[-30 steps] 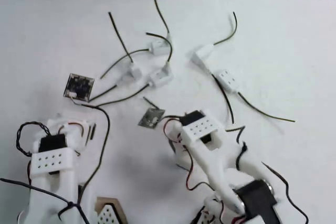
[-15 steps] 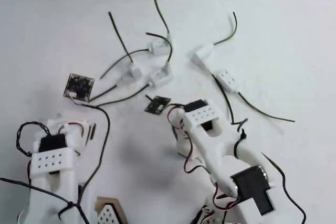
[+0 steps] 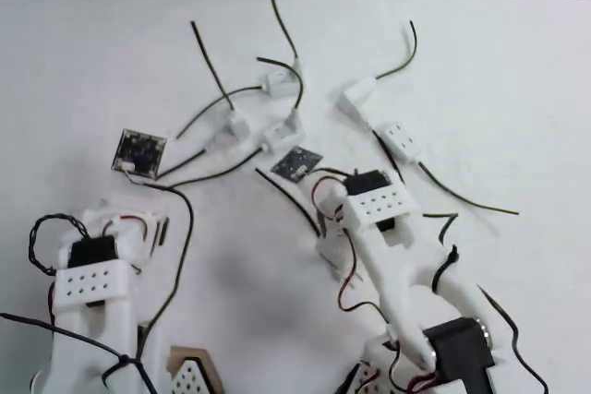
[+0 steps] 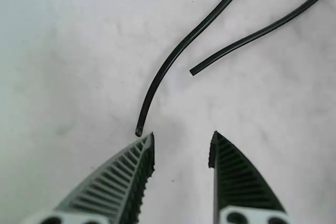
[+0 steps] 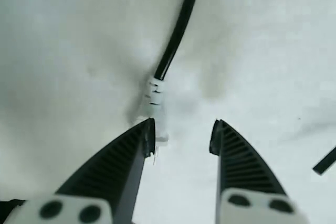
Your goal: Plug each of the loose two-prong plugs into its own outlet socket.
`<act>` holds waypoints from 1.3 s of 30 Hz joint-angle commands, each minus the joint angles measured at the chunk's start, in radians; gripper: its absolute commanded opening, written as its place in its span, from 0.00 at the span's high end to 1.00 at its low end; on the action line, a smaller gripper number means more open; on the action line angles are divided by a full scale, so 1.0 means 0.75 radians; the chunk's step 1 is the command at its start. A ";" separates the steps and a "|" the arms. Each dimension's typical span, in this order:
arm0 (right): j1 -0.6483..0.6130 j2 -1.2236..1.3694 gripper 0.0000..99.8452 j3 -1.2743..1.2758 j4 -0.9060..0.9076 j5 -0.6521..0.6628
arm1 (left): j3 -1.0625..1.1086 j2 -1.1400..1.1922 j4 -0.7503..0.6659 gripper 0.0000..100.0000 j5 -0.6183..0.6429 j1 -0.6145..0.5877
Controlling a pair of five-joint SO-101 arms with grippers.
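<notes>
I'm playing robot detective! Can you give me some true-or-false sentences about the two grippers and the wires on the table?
1. The right gripper is open. True.
2. The left gripper grips a plug. False: it is open with nothing in it, and a black wire lies on the table ahead of it.
3. The white plug by the right gripper has a black cable. True.
4. The table is green. False: it is white.
</notes>
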 commanded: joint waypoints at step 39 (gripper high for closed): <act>-0.163 0.326 0.98 -0.254 0.167 -0.037 | -0.004 -0.038 -0.027 0.82 -0.014 -0.009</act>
